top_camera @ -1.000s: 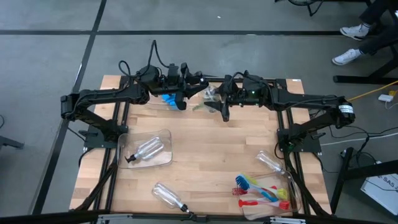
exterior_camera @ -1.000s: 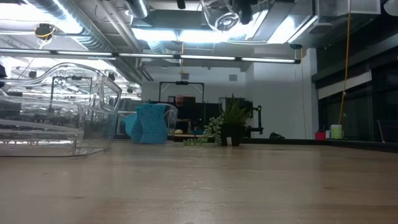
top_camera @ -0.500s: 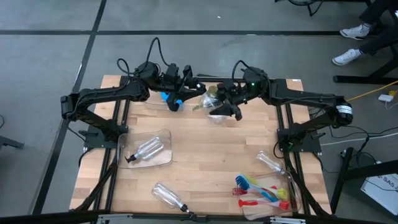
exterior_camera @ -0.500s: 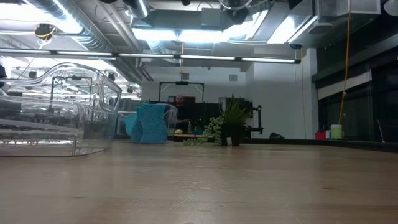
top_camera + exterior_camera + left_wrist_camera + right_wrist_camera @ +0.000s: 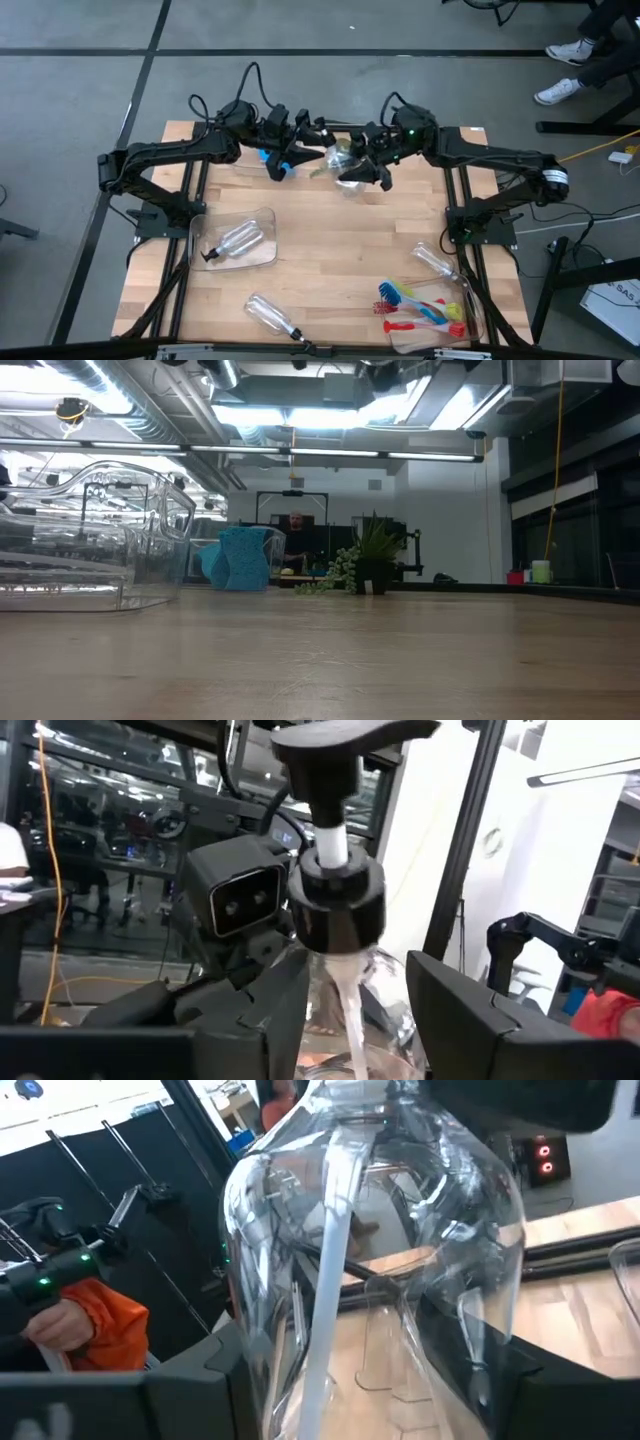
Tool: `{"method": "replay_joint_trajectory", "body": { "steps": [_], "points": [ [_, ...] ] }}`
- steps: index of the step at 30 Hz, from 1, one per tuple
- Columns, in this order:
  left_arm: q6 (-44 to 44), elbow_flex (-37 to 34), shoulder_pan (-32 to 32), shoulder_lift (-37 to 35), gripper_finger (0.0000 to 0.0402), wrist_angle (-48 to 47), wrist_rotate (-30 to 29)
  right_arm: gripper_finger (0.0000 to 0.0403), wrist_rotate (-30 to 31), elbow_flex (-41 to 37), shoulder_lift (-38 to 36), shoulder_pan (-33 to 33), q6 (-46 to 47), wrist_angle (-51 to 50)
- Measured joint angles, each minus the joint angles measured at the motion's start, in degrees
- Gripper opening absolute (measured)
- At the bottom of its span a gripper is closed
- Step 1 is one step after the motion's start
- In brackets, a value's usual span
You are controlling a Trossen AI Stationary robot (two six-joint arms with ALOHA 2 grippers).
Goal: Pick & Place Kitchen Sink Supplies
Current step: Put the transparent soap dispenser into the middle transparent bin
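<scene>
Both arms had drawn closer at table's far edge: right gripper (image 5: 352, 170) clamped on clear pump bottle (image 5: 345, 160) body, held aloft, left gripper (image 5: 318, 140) still part open round it just below its black pump; blue sponge (image 5: 243, 558) sat nearby

bottle (image 5: 343, 160): clear, black pump, aloft | sponge (image 5: 271, 158): blue, far edge

1. A grey floor (image 5: 90, 60) with dark seam lines surrounds the wooden table (image 5: 330, 260).
2. Long ceiling strip lights (image 5: 330, 456) glow beyond the table.
3. A potted plant (image 5: 372, 560) stands at the table's far edge.
4. A person (image 5: 295, 525) sits behind it.
</scene>
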Motion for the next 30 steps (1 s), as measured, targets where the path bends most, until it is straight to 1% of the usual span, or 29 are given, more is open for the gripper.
{"method": "replay_joint_trajectory", "body": {
  "steps": [6,15,19,23,25,28,30],
  "points": [
    [-0.85,0.0,0.85,-0.05,0.0161,0.33,-0.59,0.0216,0.59,0.0,-0.09,-0.02,-0.73,-0.18],
    [-2.46,0.02,6.91,-0.5,0.0187,-1.09,-1.15,0.0216,8.24,0.0,-0.15,0.02,-4.87,-0.67],
    [-2.97,0.04,7.72,-0.5,0.0195,-1.01,-1.08,0.0216,13.68,0.0,-0.15,0.04,-7.15,-1.9],
    [-2.67,0.04,7.42,-0.5,0.0194,-0.99,-0.95,0.0216,21.38,-0.01,-0.15,0.04,-9.62,-3.63],
    [-2.52,0.04,7.44,-0.5,0.0194,-0.98,-1.07,0.0216,24.07,-0.02,-0.15,0.04,-10.99,-4.0],
    [-2.84,0.04,7.49,-0.5,0.0193,-1.03,-1.31,0.0216,26.74,-0.02,-0.15,0.04,-12.13,-4.03],
    [-2.8,0.07,7.49,-0.5,0.0184,-1.14,-1.53,0.0216,28.09,-0.02,-0.17,0.01,-12.27,-4.01]
  ]
}}
